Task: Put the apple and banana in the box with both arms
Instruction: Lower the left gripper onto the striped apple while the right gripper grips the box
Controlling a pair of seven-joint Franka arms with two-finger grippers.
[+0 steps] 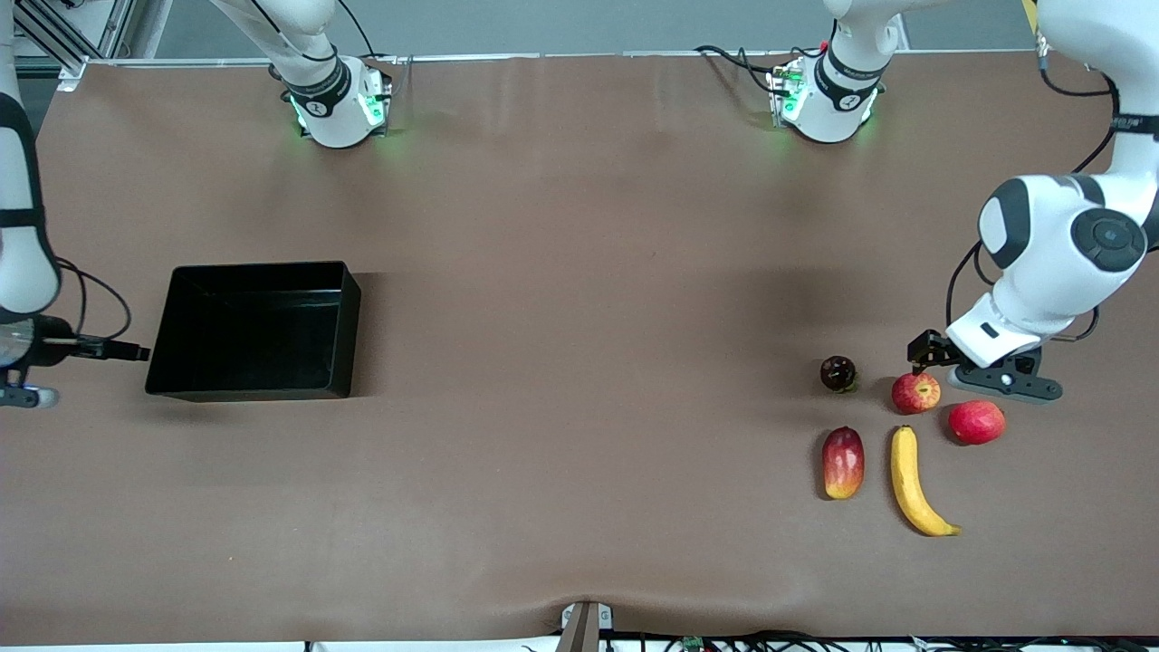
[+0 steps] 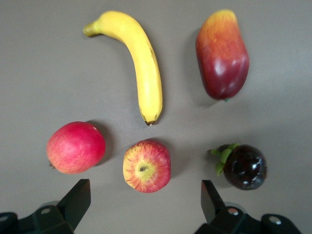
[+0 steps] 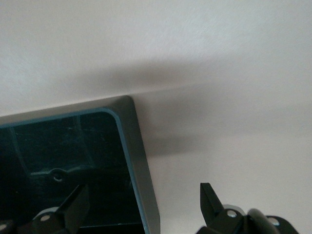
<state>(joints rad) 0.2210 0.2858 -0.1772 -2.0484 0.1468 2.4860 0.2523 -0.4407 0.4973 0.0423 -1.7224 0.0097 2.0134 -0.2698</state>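
Left gripper [image 2: 144,197] hovers over the apple [image 1: 915,393], jaws wide, holding nothing. Banana [image 1: 913,481] lies on the surface just nearer the camera. Right gripper [image 3: 144,204] over the box [image 1: 256,330] corner, jaws wide, nothing held.

One apple [image 1: 915,393], one banana [image 1: 916,483], three other fruits [image 1: 976,422], one box [image 1: 253,330], two arms [image 1: 1055,244].

left gripper [image 2: 144,204]: raised, fingers spread wide | right gripper [image 3: 144,207]: raised, fingers spread wide, holding nothing
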